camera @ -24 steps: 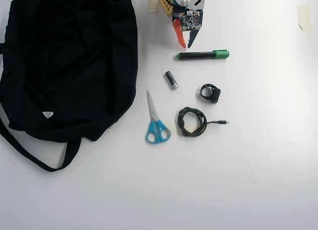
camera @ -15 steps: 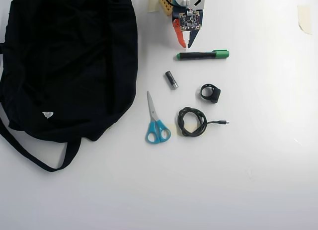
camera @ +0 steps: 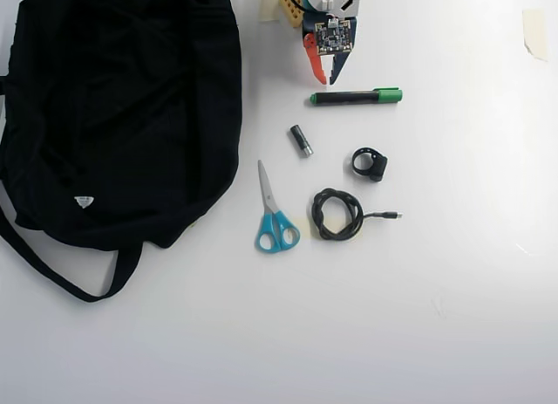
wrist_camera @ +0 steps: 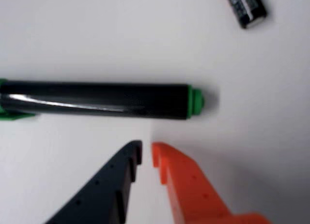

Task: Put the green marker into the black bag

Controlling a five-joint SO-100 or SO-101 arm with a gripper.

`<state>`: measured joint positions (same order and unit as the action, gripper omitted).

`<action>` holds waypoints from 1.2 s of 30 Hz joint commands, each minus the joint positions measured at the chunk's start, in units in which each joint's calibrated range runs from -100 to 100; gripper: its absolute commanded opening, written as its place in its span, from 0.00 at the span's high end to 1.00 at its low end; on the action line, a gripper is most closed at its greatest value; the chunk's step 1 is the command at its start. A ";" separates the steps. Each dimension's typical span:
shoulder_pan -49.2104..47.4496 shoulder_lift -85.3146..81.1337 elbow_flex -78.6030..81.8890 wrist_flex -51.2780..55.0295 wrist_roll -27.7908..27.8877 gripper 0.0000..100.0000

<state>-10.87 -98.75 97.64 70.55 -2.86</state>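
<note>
In the overhead view the hand sits at upper centre, fingers nearly together and gripping nothing, just above the green marker. The black bag fills the upper left of the worktop.

tool nearly closed, narrow gap between tips, nothing held.

The green marker has a black barrel, a bright green cap and a small green end. The black bag carries a small white label. The gripper has one black finger and one orange. The scissors have blue handles. The table is white.
</note>
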 commanded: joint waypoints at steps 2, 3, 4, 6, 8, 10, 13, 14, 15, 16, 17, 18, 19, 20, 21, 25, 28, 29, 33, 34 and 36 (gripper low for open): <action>0.25 -0.66 1.64 0.94 0.24 0.98; 0.25 -0.66 1.64 0.94 0.24 0.98; 0.25 -0.66 1.64 0.94 0.24 0.98; 0.25 -0.66 1.64 0.94 0.24 0.98; 0.25 -0.66 1.64 0.94 0.24 0.98; 0.25 -0.66 1.64 0.94 0.24 0.98; 0.25 -0.66 1.64 0.94 0.24 0.98; 0.25 -0.66 1.64 0.94 0.24 0.98; 0.25 -0.66 1.64 0.94 0.24 0.98; 0.25 -0.66 1.64 0.94 0.24 0.98; 0.25 -0.66 1.64 0.94 0.24 0.98; 0.25 -0.66 1.64 0.94 0.24 0.98; 0.25 -0.66 1.64 0.94 0.24 0.98; 0.25 -0.66 1.64 0.94 0.24 0.98; 0.18 -0.66 1.64 0.94 0.24 0.98; 0.10 -0.66 1.64 0.94 0.18 0.98; -0.05 -0.66 1.64 0.34 -0.29 0.98; -0.27 -0.66 1.64 0.17 -0.29 0.98; -0.27 -0.50 1.64 -3.53 -0.34 0.98; -0.27 -0.50 1.55 -4.83 -0.34 0.98; -0.27 -0.33 1.28 -8.53 -0.34 0.98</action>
<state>-10.87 -98.75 97.96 67.28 -3.20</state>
